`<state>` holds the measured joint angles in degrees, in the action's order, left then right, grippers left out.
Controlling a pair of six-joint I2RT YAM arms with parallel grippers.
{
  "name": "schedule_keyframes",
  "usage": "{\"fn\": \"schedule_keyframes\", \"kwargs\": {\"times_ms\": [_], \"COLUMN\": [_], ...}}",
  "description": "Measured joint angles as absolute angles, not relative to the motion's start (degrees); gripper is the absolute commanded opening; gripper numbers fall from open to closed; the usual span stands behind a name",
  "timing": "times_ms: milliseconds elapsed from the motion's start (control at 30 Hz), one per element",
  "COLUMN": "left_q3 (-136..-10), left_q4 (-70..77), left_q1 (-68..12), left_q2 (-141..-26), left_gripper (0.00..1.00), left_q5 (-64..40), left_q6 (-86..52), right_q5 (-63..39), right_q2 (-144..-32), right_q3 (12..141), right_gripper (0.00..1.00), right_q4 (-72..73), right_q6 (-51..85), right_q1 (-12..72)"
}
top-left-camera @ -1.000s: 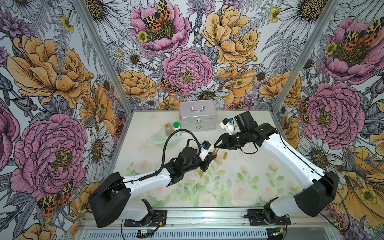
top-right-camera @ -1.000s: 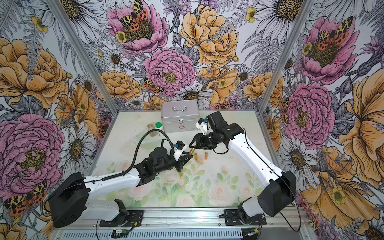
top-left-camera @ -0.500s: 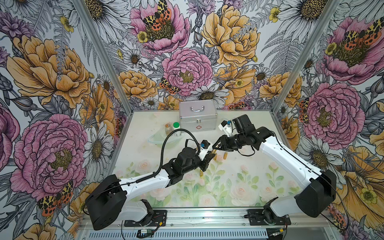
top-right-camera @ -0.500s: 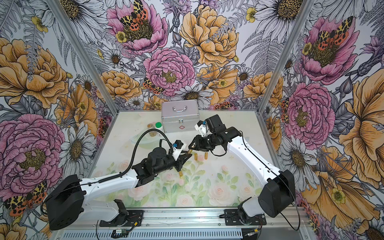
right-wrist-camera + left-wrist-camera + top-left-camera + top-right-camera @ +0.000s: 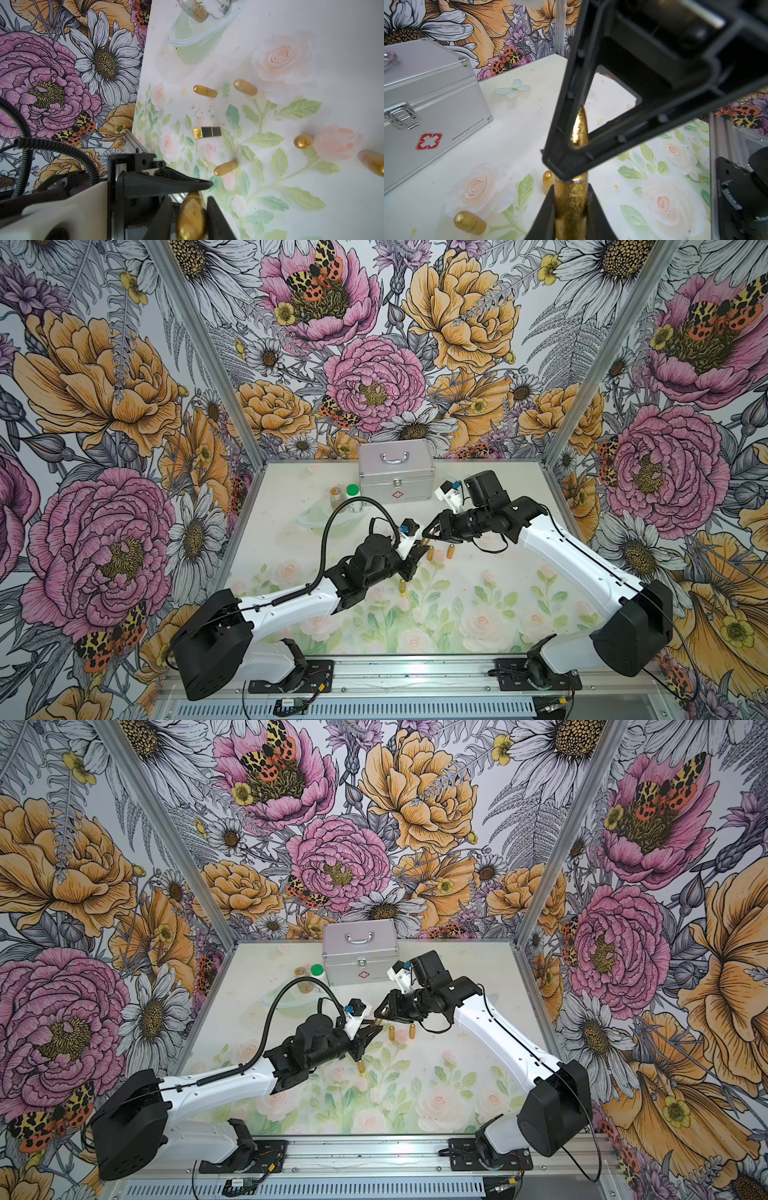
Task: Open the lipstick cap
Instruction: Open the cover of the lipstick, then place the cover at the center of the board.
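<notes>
A gold glitter lipstick (image 5: pixel 571 205) is held above the table, its body clamped between the jaws of my left gripper (image 5: pixel 571 188). Its pointed cap (image 5: pixel 580 124) sticks out beyond them. My right gripper (image 5: pixel 190 200) comes at it from the opposite side, and both its fingers are closing around the cap (image 5: pixel 192 218). In both top views the two grippers meet tip to tip over the table's middle: left gripper (image 5: pixel 417 551), right gripper (image 5: pixel 428 531), with the lipstick (image 5: pixel 376 1022) between them.
Several gold capsule-shaped lipsticks lie on the mat below, such as one (image 5: pixel 450 551) and another (image 5: pixel 204 91). A square black-and-gold lipstick (image 5: pixel 206 132) lies flat. A silver case (image 5: pixel 395 477) stands at the back, with small jars (image 5: pixel 352 491) beside it.
The right gripper's jaws have narrowed around the cap and the right arm has edged closer to the left gripper. The left gripper has kept its hold and its place.
</notes>
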<state>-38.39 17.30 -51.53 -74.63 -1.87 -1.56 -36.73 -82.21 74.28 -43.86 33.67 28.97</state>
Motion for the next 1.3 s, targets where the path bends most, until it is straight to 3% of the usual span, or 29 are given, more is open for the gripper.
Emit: {"fn": "schedule_keyframes", "kwargs": {"times_ms": [433,967,1300], "left_q3": [-38.94,-39.00,-37.69], "left_q4": [15.99,15.88,11.14], "left_q1": [-51.53,-52.03,-52.03], "left_q2": [-74.63,-71.72,-70.72], "left_gripper": [0.00,0.00,0.00], "left_q5": [-1.10,0.99,2.22], "left_q6": [-1.61,-3.11,-4.67], "right_q5": [-35.83,-37.63,-33.04], "right_q2": [-82.21,-82.21,-80.66], "right_q3": [73.54,76.77,78.67], "right_gripper": [0.21,0.20,0.21], "right_q4": [-43.16,-44.40,-42.92], "right_q6": [33.85,35.11,35.03], "right_q1": [28.97,27.81,22.24]}}
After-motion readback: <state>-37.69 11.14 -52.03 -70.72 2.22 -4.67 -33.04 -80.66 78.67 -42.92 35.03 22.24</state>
